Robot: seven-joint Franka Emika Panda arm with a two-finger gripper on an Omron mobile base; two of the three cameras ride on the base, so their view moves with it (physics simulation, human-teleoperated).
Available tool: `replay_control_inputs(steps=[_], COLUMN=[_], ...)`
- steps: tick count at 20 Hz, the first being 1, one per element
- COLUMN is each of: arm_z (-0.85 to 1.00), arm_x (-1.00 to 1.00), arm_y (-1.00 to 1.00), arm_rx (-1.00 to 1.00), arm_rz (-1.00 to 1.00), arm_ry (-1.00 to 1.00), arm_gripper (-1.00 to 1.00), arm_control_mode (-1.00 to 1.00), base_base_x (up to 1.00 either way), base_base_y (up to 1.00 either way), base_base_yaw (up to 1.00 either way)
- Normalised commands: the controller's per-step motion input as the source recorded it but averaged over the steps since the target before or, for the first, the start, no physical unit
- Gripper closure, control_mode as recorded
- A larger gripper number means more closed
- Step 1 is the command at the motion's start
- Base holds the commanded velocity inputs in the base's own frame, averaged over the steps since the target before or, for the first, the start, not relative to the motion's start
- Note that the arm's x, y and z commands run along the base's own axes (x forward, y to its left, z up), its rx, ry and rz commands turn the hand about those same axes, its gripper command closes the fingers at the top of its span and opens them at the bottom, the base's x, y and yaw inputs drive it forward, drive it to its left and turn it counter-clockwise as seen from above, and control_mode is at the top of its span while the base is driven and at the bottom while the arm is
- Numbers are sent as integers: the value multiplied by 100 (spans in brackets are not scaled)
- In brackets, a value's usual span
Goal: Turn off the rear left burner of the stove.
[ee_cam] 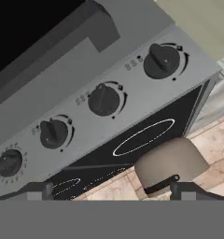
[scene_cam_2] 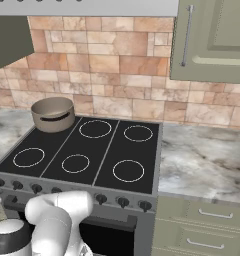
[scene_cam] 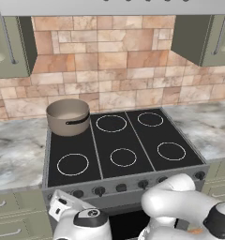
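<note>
Stone-patterned tiles (scene_cam: 109,61) back my kitchen, with pale green cabinets (scene_cam: 9,44) hanging at either side and a marbled worktop (scene_cam: 16,150) running along the wall. Set into it is the stove (scene_cam: 123,185), its black glass top split into three panels with white ring burners.

From the left in the left base view, a grey-brown pot (scene_cam: 67,116) with a dark handle sits on the rear of the left panel, covering the rear left burner (scene_cam: 49,132), so I see none of that ring. In front of it is the front left ring (scene_cam: 72,164), bare. The middle and right panels each carry two bare rings. Along the steel front runs a row of small dark knobs (scene_cam: 99,190).

My arm is folded low in front of the stove. In the hand view my gripper (ee_cam: 111,190) looks along the front panel, close to the knobs at the left end of the row; the view is rolled, so the pot appears at the bottom. Its two fingertips (ee_cam: 39,189) stand well apart and hold nothing, touching no knob.
</note>
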Motion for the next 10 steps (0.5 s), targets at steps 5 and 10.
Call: replay_control_inputs(steps=[5,10], arm_z=[-20,-12], arm_x=[0,11], arm_y=[0,-1], arm_rx=[0,0], arm_rz=[0,0], arm_ry=[-22,-11], arm_gripper=[-100,-100], arm_control_mode=[-100,-100], base_base_x=[0,0], base_base_y=[0,0], base_base_yaw=[0,0])
